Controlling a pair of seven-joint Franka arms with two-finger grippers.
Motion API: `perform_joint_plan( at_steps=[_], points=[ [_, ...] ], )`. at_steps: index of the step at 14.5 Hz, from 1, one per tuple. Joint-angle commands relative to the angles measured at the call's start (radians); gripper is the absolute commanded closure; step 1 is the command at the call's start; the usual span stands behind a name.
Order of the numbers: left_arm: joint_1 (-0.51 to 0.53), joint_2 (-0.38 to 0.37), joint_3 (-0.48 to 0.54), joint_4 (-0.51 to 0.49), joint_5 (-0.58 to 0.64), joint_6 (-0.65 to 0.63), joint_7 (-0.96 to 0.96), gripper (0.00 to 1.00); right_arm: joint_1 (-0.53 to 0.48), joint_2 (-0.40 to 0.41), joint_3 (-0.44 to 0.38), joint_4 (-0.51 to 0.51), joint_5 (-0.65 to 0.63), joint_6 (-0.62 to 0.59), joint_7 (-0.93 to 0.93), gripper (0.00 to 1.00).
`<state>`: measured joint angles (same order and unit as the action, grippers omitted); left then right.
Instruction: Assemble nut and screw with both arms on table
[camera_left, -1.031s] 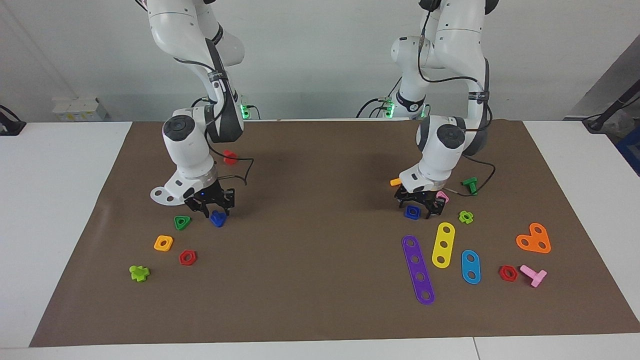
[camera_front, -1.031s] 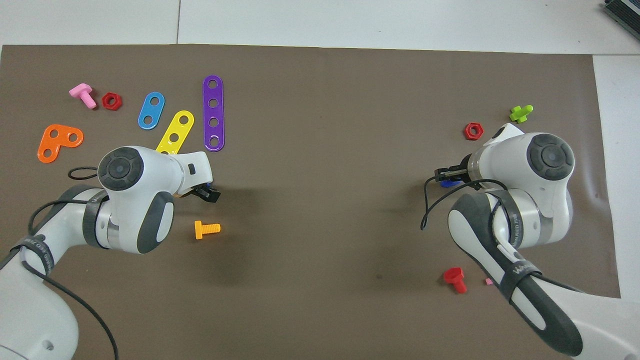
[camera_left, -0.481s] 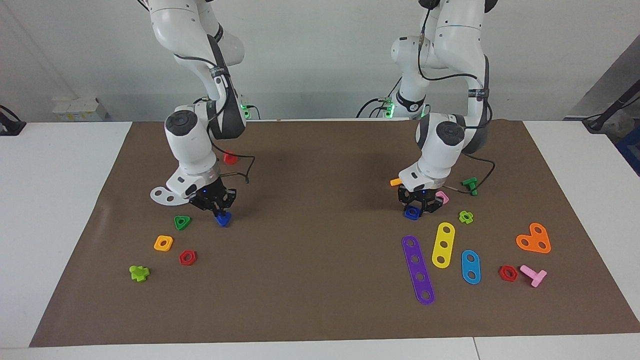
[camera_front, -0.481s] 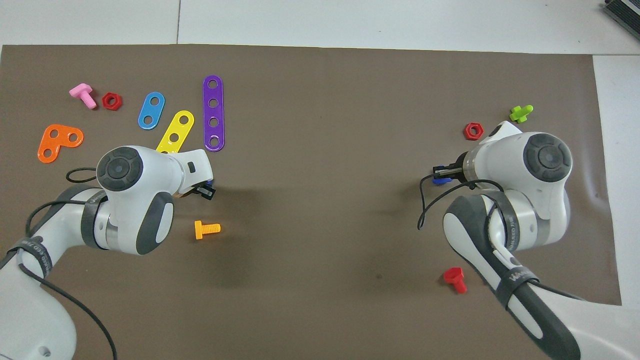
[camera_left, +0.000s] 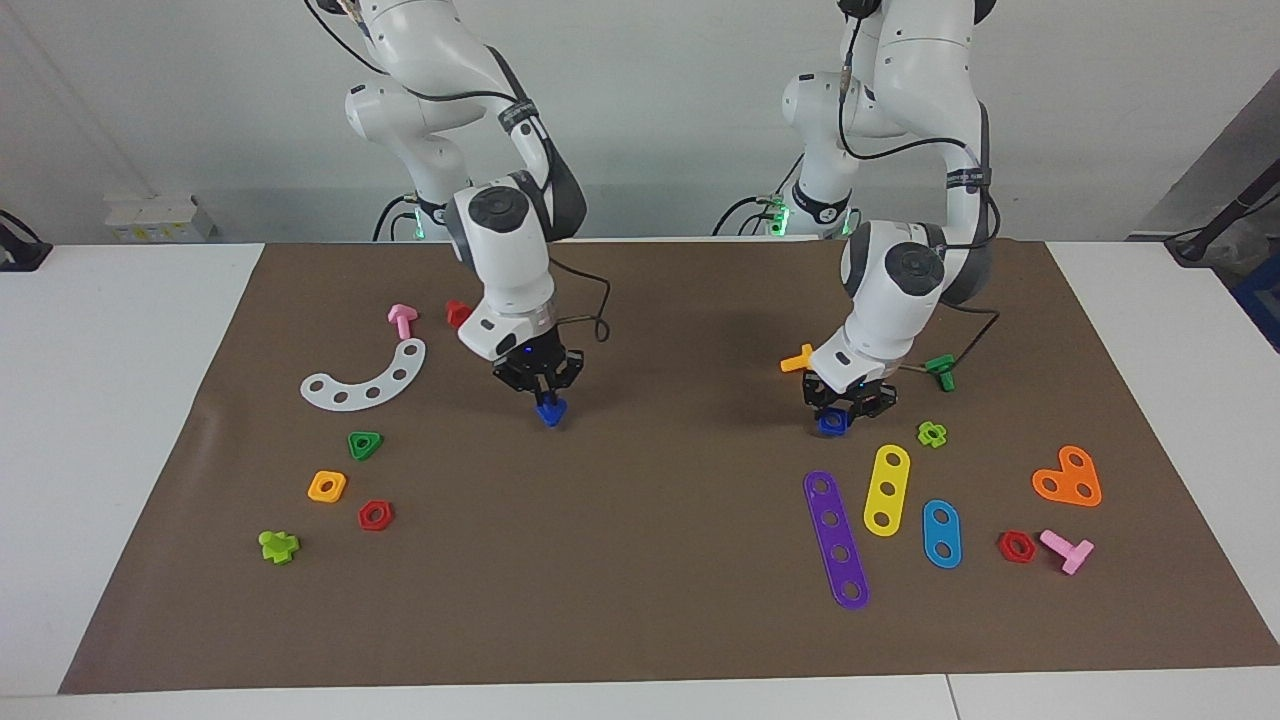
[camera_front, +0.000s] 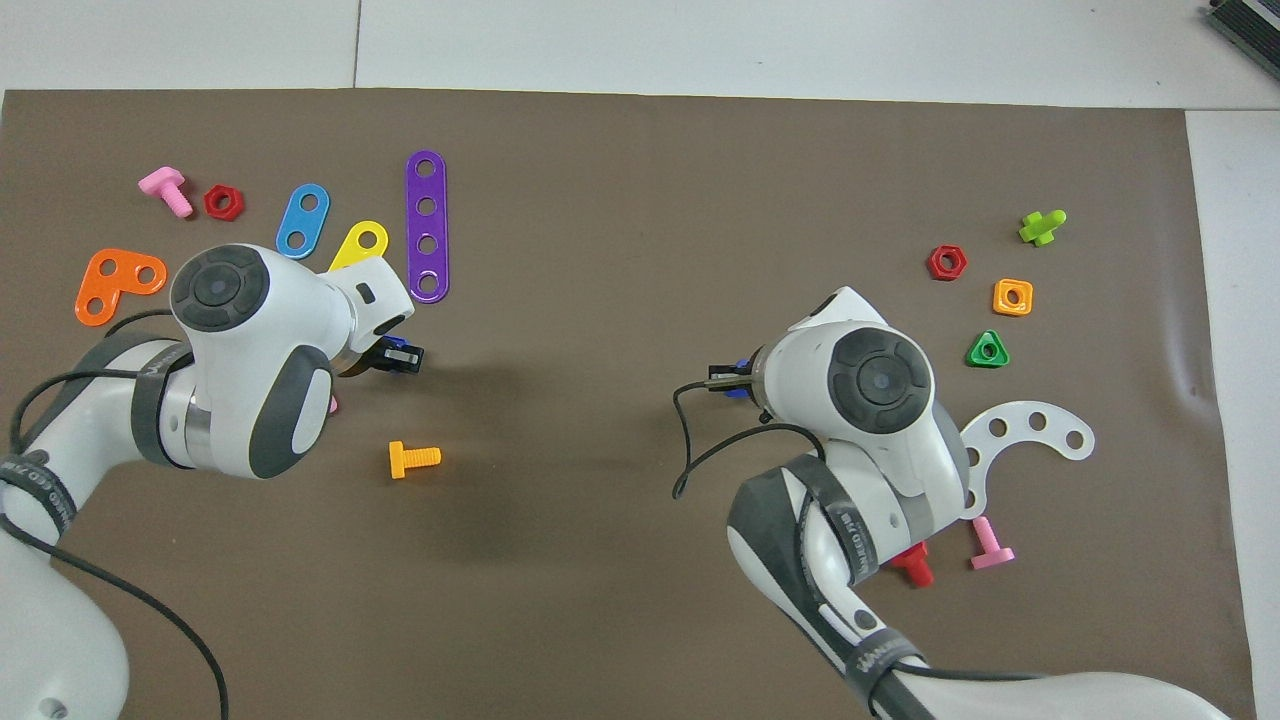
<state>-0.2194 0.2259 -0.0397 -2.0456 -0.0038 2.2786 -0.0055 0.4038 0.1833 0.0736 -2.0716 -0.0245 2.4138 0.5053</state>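
Now the screw (camera_left: 549, 411) hangs clamped under the right hand (camera_left: 541, 378).

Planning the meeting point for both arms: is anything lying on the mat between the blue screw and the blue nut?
Nothing visible does. The right pincer holds the screw and the left pincer holds the nut; the stretch of mat between them is bare.

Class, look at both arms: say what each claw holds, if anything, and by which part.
The right claw holds the screw by its stem, head hanging down. The left claw grips the nut by its edges.
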Motion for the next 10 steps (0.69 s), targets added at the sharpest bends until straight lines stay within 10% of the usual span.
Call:
perform_joint_plan(
  at_steps=[1, 10],
  points=[
    [-0.009, 0.006, 0.007, 0.074, -0.01, -0.082, -0.077, 1.0, 0.07, 0.036, -0.003, 0.053, -0.006, -0.015, 0.113, 1.0],
    [-0.087, 0.015, 0.003, 0.143, -0.012, -0.137, -0.355, 1.0, 0.173, 0.035, -0.003, 0.024, -0.041, -0.01, 0.188, 1.0]
  ],
)
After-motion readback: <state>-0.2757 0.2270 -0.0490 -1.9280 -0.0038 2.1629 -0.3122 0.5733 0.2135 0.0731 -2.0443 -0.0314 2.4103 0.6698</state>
